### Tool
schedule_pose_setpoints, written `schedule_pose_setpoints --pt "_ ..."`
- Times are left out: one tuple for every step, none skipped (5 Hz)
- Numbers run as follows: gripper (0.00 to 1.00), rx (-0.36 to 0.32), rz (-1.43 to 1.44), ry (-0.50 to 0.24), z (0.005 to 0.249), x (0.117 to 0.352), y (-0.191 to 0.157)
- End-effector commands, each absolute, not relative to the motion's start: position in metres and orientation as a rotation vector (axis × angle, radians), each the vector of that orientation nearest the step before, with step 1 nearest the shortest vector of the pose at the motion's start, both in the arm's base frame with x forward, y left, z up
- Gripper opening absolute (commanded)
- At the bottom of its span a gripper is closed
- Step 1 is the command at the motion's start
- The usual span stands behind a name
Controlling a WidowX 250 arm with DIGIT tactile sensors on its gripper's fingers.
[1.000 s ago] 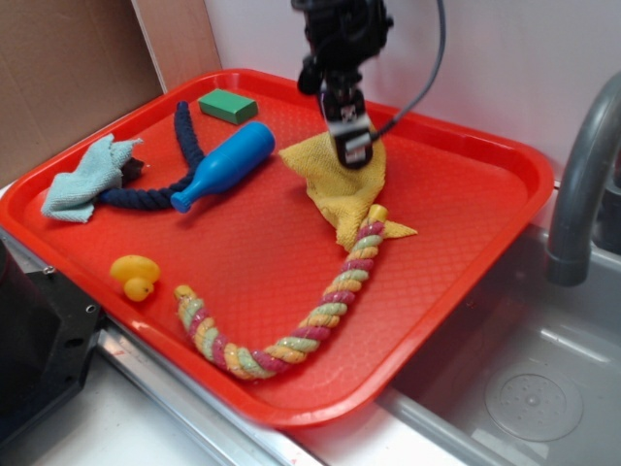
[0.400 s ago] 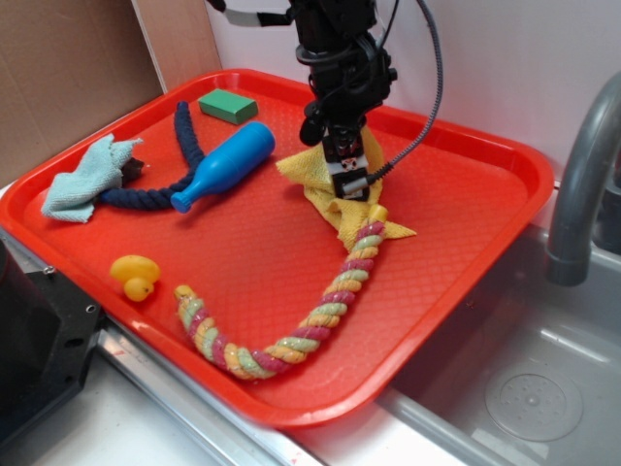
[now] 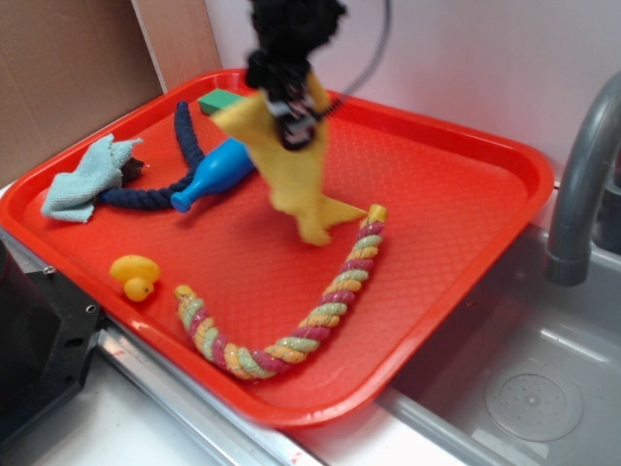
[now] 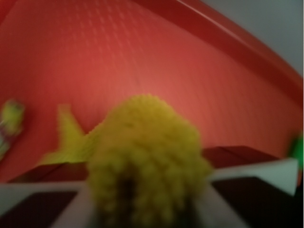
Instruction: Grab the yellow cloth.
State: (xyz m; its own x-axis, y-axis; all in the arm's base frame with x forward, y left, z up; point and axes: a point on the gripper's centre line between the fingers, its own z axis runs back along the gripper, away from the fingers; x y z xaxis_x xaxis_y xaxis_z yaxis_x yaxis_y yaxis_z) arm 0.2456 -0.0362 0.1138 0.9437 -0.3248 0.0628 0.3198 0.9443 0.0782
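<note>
Pincer: closed on the yellow cloth, raised above the far-left part of the red tray; blurred in the exterior view. In the wrist view the gripper has a bunched wad of the yellow cloth pinched between its fingers.

Yellow cloth: hangs from the pincer in a long fold, lower corners pointing down and right, near the tray floor; whether a tip touches it cannot be told.

Blue bottle: lying on its side, just left of the cloth, partly behind it.

Green block: far side of the tray.

Dark blue rope: left of the bottle.

Pale blue-green rag: far left edge.

Yellow duck: near-left.

Multicoloured rope: curving from the centre to the near edge.

Grey faucet: right, over the sink.
</note>
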Motion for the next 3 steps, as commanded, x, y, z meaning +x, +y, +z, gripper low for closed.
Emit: schedule_pose_setpoints --pt "0.00 -0.105 0.063 -0.026 0.196 0.211 -0.033" --pt "0.00 -0.054 0.002 -0.040 0.219 0.213 -0.064" --pt "0.00 0.011 -0.013 -0.039 0.221 0.215 -0.080"
